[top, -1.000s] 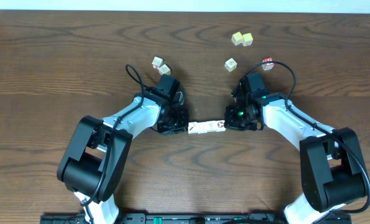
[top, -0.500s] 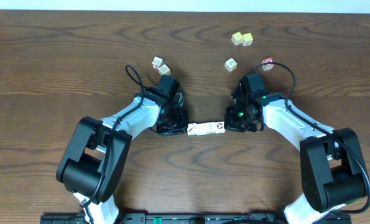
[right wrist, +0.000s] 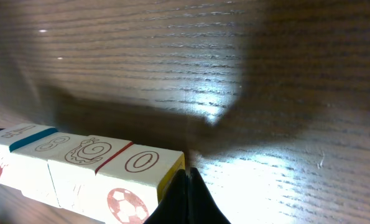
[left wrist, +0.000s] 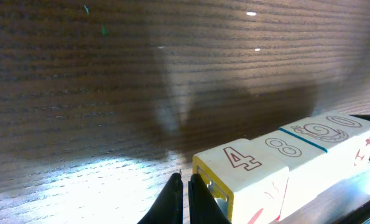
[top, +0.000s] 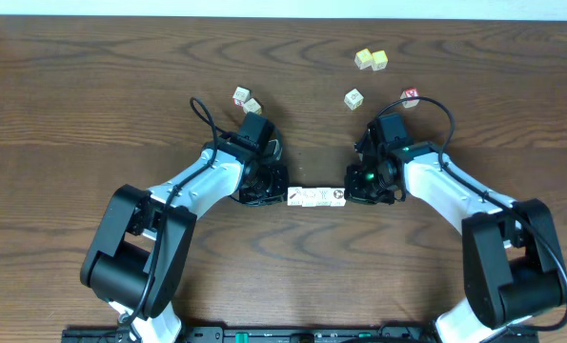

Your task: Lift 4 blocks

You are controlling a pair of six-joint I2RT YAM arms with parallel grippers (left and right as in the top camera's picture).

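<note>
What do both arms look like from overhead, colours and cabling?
Left arm and right arm: white links, bulky black joints, black wrist heads. A black cable loops off each wrist. A green light glows on the right one. Fingers are black.

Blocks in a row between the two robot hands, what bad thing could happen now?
The four blocks are held only by end pressure from the shut left gripper and shut right gripper. If the arms move apart, they may drop. Nothing holds the middle ones, so the row could buckle. The thin fingertips could slip off.
</note>
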